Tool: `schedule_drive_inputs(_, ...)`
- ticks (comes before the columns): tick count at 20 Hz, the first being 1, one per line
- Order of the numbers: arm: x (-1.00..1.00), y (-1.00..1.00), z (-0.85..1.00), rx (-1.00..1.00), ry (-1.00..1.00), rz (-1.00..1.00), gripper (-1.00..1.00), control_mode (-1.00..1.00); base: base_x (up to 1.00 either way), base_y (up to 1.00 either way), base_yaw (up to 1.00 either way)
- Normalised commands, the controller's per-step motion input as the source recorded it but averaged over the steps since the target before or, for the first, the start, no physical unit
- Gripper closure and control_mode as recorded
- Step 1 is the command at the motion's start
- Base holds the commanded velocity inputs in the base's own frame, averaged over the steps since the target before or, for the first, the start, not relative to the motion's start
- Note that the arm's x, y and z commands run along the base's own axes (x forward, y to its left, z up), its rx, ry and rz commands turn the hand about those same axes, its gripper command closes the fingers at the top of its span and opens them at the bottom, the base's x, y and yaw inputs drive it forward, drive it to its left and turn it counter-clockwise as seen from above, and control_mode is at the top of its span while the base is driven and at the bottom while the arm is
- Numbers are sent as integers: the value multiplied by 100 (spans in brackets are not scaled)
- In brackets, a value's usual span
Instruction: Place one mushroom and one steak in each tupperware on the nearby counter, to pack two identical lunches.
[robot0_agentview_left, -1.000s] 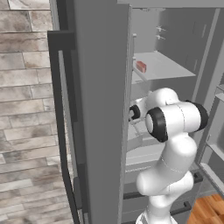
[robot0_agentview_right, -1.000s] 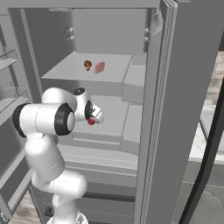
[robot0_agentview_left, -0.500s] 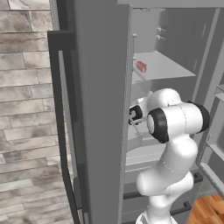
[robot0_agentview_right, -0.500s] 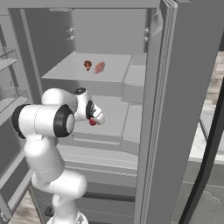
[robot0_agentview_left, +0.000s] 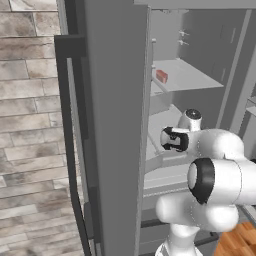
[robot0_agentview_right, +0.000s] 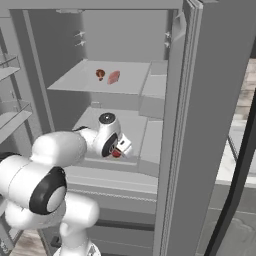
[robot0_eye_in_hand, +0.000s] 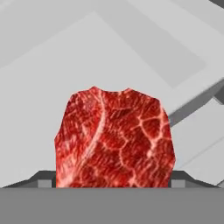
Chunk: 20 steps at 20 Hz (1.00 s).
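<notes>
We see a bright red steak (robot0_eye_in_hand: 114, 139), marbled with pale streaks, held between our fingers at the fridge's smooth grey middle shelf (robot0_agentview_right: 135, 131). On the upper shelf (robot0_agentview_right: 80, 80), a brown-capped mushroom (robot0_agentview_right: 100, 74) sits beside a paler steak (robot0_agentview_right: 114, 77).

1. Steaks: two, a red steak (robot0_eye_in_hand: 114, 139) close before the hand camera, and a pink steak (robot0_agentview_right: 114, 77) on the upper fridge shelf (robot0_agentview_right: 75, 80).
2. Mushrooms: one mushroom (robot0_agentview_right: 100, 74), beside the pink steak.
3. Shelves: two.
</notes>
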Motion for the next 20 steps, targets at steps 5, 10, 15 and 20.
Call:
schedule_drive_inputs(5, -100, -11, 100, 0, 8, 12, 100, -100, 0, 0, 0)
schedule_drive_inputs(10, -100, 19, 92, -7, 15, 25, 100, -100, 0, 0, 0)
schedule_drive_inputs(15, -100, 41, 70, -12, 9, 30, 100, -100, 0, 0, 0)
schedule_drive_inputs(20, -93, 40, 71, -12, -1, 29, 100, -100, 0, 0, 0)
